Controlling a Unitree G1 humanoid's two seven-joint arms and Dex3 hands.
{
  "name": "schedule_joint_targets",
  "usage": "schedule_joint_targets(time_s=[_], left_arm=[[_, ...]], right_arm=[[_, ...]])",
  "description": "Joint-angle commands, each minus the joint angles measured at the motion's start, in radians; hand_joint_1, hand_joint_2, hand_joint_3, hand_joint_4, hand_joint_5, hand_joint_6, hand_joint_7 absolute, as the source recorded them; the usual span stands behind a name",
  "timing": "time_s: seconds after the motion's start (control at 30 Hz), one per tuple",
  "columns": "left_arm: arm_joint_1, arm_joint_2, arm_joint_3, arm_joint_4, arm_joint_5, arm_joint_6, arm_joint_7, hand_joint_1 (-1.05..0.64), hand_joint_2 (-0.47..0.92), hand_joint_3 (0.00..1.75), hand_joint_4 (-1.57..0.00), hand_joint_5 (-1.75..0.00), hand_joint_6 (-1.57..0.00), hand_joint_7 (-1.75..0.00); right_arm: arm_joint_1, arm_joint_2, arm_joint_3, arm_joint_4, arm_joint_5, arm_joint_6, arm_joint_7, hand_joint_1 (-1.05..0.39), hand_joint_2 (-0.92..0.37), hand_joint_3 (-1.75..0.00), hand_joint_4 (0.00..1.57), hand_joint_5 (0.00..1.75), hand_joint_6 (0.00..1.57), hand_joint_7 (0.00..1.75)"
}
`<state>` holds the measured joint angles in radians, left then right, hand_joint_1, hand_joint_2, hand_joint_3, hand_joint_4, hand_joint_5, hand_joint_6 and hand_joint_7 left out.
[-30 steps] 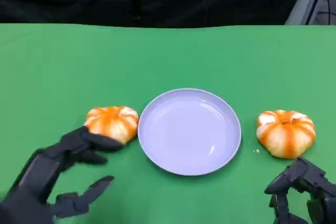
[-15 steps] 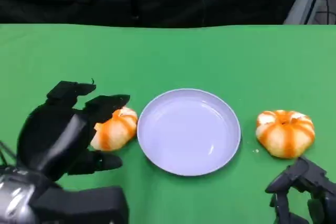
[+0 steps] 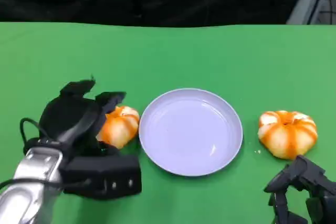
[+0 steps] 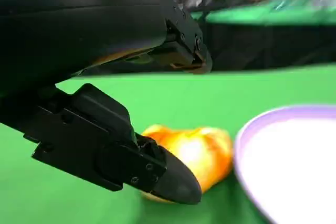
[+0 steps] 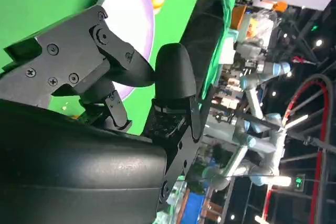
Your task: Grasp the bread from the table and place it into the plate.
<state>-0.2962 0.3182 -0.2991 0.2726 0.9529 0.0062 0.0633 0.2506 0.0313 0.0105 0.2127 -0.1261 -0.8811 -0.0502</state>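
- Down at the lower right of the head view, the right hand [image 3: 302,192] sits low near the frame edge, fingers curled in with nothing between them; it lies just short of the right bread [image 3: 286,133], touching nothing, so I judge it is parked while the other arm works.
- Lower left of the same view, the silver left forearm [image 3: 29,182] runs up to the left hand [image 3: 79,116], which is reaching toward the left bread [image 3: 119,125] from the outer side.
- That hand's fingers [image 3: 111,98] are not yet over the bun, but spread wide enough to span it. The left wrist view shows one black finger low against the bun's near side with the shell above, but the bun is still beyond the fingers, not yet between them.
- Approaching from the outside makes sense: the bun's plate-side flank is left free, so a lift and short carry toward frame centre would do.
- Centre frame, the plate [image 3: 231,153] is pale lilac, shallow, bare inside; the left bread lies just beside its left rim, perhaps touching.
- Right of the plate, the second bun rests apart from the rim on the green table [image 3: 173,51].
- Farthest back, across the top of the frame, a dark backdrop closes the scene.
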Motion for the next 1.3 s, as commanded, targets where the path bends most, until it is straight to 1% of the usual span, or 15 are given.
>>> schedule_joint_targets(time_s=[0.03,0.07,0.27,0.47,0.57,0.77,0.9,1.1,1.13,1.2,1.3], left_arm=[[-0.050,0.005,-0.033,0.083,-0.016,0.019,0.015,-0.97,0.87,0.01,-0.16,-0.13,-0.39,0.00],[-0.053,0.006,-0.037,0.087,-0.019,0.020,0.018,-0.97,0.87,0.00,-0.16,-0.13,-0.39,0.00],[-0.136,-0.041,-0.087,0.276,-0.043,0.039,0.054,-0.99,0.87,0.00,-0.19,-0.10,-0.38,0.00],[-0.180,-0.050,-0.121,0.386,-0.070,0.021,0.098,-0.99,0.88,0.01,-0.21,-0.07,-0.38,0.00],[-0.203,-0.057,-0.138,0.445,-0.085,0.014,0.120,-1.00,0.89,0.01,-0.23,-0.07,-0.40,-0.01],[-0.222,-0.058,-0.158,0.484,-0.109,0.010,0.136,-0.99,0.90,0.00,-0.24,-0.05,-0.40,0.00],[-0.232,-0.064,-0.176,0.534,-0.123,-0.008,0.163,-0.98,0.92,0.01,-0.26,-0.04,-0.41,-0.01],[-0.233,-0.061,-0.184,0.552,-0.144,-0.024,0.177,-0.97,0.92,0.01,-0.27,-0.03,-0.41,0.00],[-0.228,-0.060,-0.181,0.554,-0.152,-0.032,0.179,-0.91,0.92,0.01,-0.31,-0.04,-0.43,-0.01],[-0.223,-0.058,-0.181,0.566,-0.163,-0.048,0.184,-0.87,0.92,0.02,-0.33,-0.05,-0.44,-0.01],[-0.226,-0.058,-0.187,0.592,-0.173,-0.064,0.193,-0.80,0.92,0.01,-0.41,-0.06,-0.48,-0.02]], right_arm=[[-0.003,-0.012,-0.006,0.012,0.011,-0.019,-0.001,-0.14,-0.53,-1.21,0.85,1.75,0.73,1.52],[-0.003,-0.012,-0.006,0.013,0.011,-0.020,-0.001,-0.14,-0.53,-1.21,0.85,1.75,0.73,1.52],[0.005,-0.014,-0.007,0.004,0.013,-0.014,0.001,-0.13,-0.53,-1.22,0.85,1.75,0.73,1.53],[0.006,-0.001,-0.007,0.002,0.010,-0.016,-0.009,-0.11,-0.53,-1.22,0.85,1.75,0.73,1.53],[0.001,-0.007,-0.005,0.008,0.018,-0.025,-0.002,-0.09,-0.54,-1.22,0.85,1.75,0.73,1.52],[-0.002,-0.009,-0.008,0.015,0.018,-0.029,-0.002,-0.11,-0.54,-1.22,0.86,1.75,0.73,1.52],[0.011,-0.004,-0.009,-0.007,0.003,-0.010,-0.009,-0.13,-0.53,-1.21,0.85,1.75,0.73,1.52],[0.017,-0.004,-0.008,-0.021,0.001,0.000,-0.007,-0.14,-0.53,-1.21,0.85,1.75,0.73,1.51],[0.020,-0.005,-0.007,-0.030,0.000,0.007,-0.006,-0.11,-0.53,-1.21,0.84,1.75,0.73,1.51],[0.025,-0.004,-0.006,-0.041,-0.001,0.013,-0.007,-0.10,-0.54,-1.21,0.84,1.75,0.73,1.52],[0.019,-0.006,-0.008,-0.029,-0.001,0.001,-0.007,-0.10,-0.53,-1.20,0.85,1.75,0.73,1.52]])
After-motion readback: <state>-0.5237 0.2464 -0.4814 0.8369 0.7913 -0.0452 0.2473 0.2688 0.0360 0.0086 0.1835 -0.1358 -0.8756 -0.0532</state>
